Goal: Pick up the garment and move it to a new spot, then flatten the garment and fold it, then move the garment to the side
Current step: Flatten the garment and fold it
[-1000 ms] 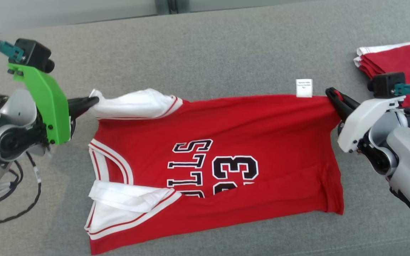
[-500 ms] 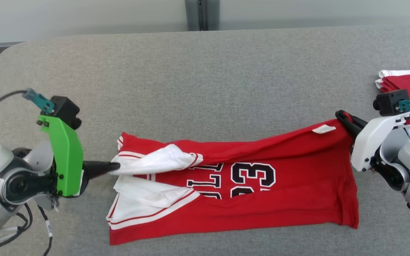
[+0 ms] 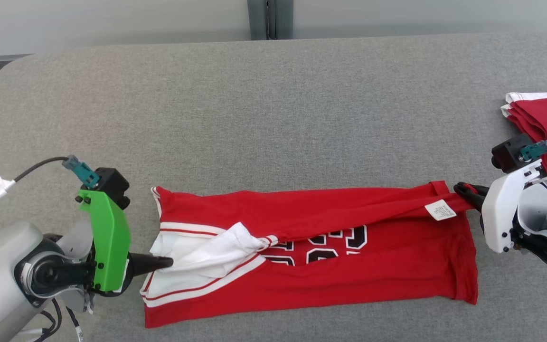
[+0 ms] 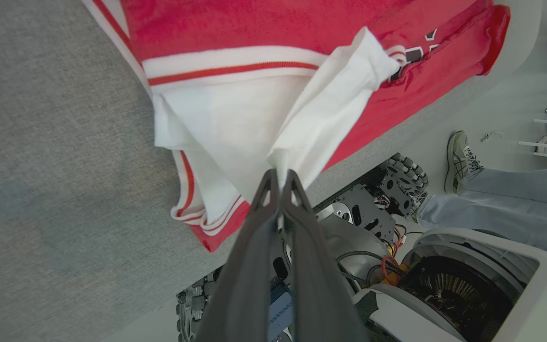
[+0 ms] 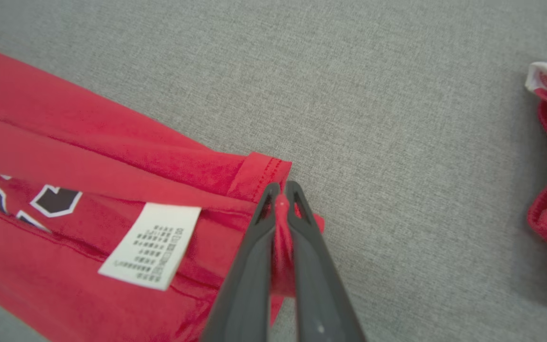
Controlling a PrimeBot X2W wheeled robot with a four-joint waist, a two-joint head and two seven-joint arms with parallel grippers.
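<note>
Red Bulls jersey (image 3: pixel 349 280) lies on the near half of the grey cushion (image 3: pixel 273 104). Long axis runs L-to-R across it, w/ collar end toward the cushion's left side and hem toward its right. The far long edge is folded over toward the cushion's near edge, so the black-and-white no. and lettering show only partly below the fold. Bottom layer is flat on the cushion; the folded layer is stretched taut btwn the two grippers.

L gripper (image 3: pixel 166 261) is over the cushion's near-left part, fingers pressed together, pinching a corner of the white inner fabric (image 3: pixel 226 247) by the armhole. In the wrist view the fabric fans out from the tips. Green bracket (image 3: pixel 107 237) on that wrist.

R gripper (image 3: pixel 461 189) is toward the cushion's right side, fingers closed on a bunched bit of the red hem corner; cloth fills the gap btwn them. White care label (image 3: pixel 440 210) hangs off the seam just beside the tips, print side up.

Stack of folded red garments (image 3: pixel 546 118) w/ white trim sits at the cushion's far-right, apart from the jersey.

Past the cushion's near edge, L wrist view: robot base (image 4: pixel 373 213) w/ wheels and wiring, plus a person's sneaker (image 4: pixel 461 156) and jeans leg (image 4: pixel 515 209).
</note>
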